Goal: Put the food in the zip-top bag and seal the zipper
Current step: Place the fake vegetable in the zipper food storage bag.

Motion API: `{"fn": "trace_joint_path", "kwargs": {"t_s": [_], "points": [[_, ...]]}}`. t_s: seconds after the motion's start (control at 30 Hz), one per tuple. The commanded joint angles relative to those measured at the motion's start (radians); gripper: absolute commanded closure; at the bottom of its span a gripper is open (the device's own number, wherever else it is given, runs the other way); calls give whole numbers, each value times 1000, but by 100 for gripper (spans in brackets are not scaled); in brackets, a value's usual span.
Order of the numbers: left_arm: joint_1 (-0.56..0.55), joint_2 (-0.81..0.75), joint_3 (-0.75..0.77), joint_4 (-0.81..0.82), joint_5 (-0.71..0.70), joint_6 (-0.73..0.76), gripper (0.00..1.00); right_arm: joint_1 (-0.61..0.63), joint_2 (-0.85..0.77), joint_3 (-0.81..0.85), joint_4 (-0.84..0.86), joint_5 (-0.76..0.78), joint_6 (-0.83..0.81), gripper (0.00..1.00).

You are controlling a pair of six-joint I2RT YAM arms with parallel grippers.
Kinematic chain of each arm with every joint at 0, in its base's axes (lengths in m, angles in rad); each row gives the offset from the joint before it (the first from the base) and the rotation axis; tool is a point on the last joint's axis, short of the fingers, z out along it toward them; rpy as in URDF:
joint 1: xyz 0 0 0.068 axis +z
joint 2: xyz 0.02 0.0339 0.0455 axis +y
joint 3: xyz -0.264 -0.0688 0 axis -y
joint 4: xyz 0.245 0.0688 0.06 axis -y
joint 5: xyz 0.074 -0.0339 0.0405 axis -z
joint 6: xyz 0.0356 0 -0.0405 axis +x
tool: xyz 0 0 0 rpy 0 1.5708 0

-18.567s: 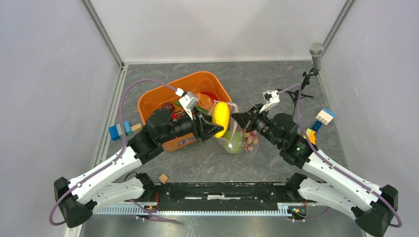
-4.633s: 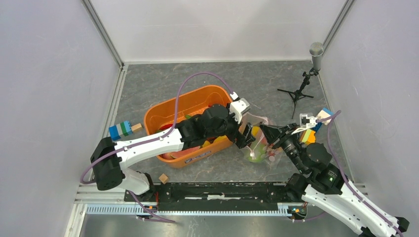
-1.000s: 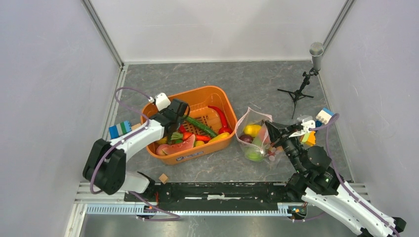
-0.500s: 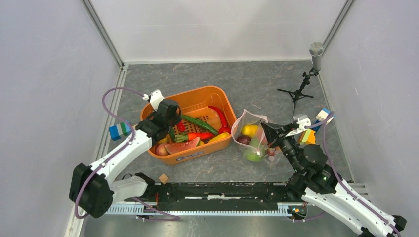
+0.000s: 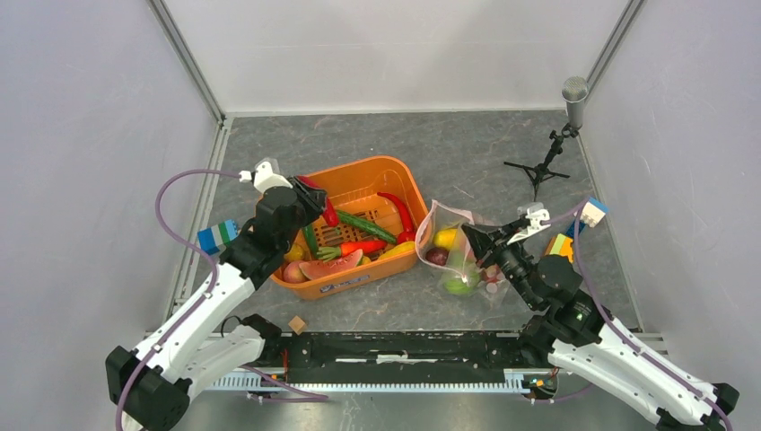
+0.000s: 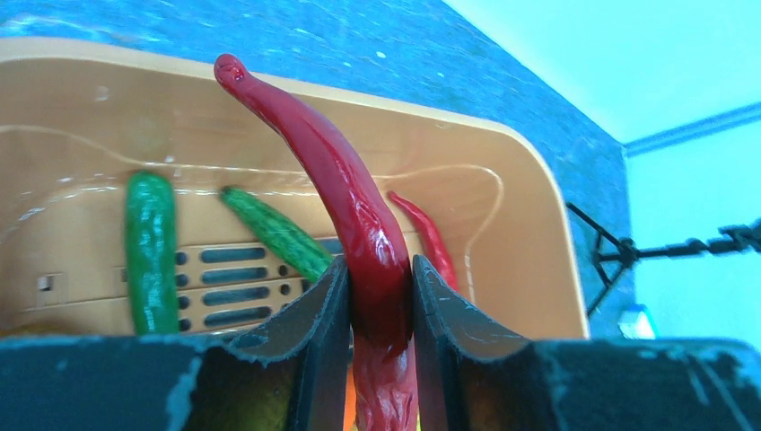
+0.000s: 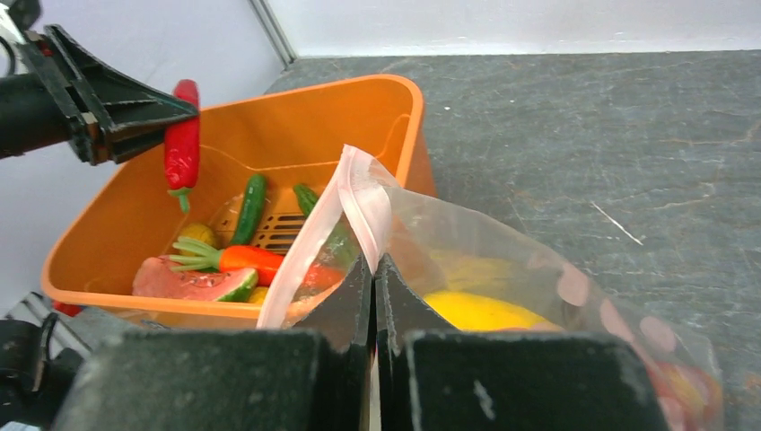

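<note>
My left gripper [image 5: 311, 191] [image 6: 380, 296] is shut on a red chilli [image 6: 354, 215] [image 5: 323, 203] and holds it above the left end of the orange tub [image 5: 399, 175]; it also shows in the right wrist view [image 7: 182, 136]. My right gripper [image 5: 468, 235] [image 7: 373, 266] is shut on the pink zipper strip [image 7: 363, 206] of the clear polka-dot bag [image 5: 453, 260], holding its mouth up and open toward the tub. Inside the bag lie a yellow piece [image 7: 489, 311] [image 5: 446, 238], a green melon [image 5: 459, 284] and a dark red piece [image 5: 437, 256].
The tub holds green pods [image 6: 151, 247] [image 5: 363, 224], a second red chilli [image 5: 400, 212], a carrot [image 7: 251, 259], a watermelon slice [image 7: 188, 282] and yellow pieces. Coloured blocks lie at left [image 5: 219, 235] and right [image 5: 590, 212]. A microphone stand [image 5: 547, 160] is at back right; a small wooden cube [image 5: 296, 324] lies near the front.
My left gripper has lifted out of the tub and drawn back to the left with the red chilli in it. My right gripper has shifted slightly left, still holding the bag's mouth.
</note>
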Motion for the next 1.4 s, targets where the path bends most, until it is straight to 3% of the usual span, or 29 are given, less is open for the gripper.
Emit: {"fn": "trace_joint_path", "kwargs": {"t_s": [0.0,0.13,0.3,0.53,0.73,1.03,1.2,1.37], "points": [[-16,-14,38,142,177,69,69,2,15,19,105,-48,44,99],[-112,5,81,229,263,118,69,1,39,17,127,-70,69,100],[-316,41,113,361,208,237,68,2,39,1,155,-66,112,100],[-487,148,89,609,177,315,63,1,10,-13,162,-71,150,100],[-557,273,45,909,101,352,63,1,-26,-27,174,-72,203,100],[-655,462,13,1254,-39,509,61,1,-69,-47,202,-8,417,100],[-740,561,5,1392,-79,686,56,1,-70,-13,197,53,469,100],[-765,609,-29,1454,-79,727,52,1,-40,47,168,102,463,100]]}}
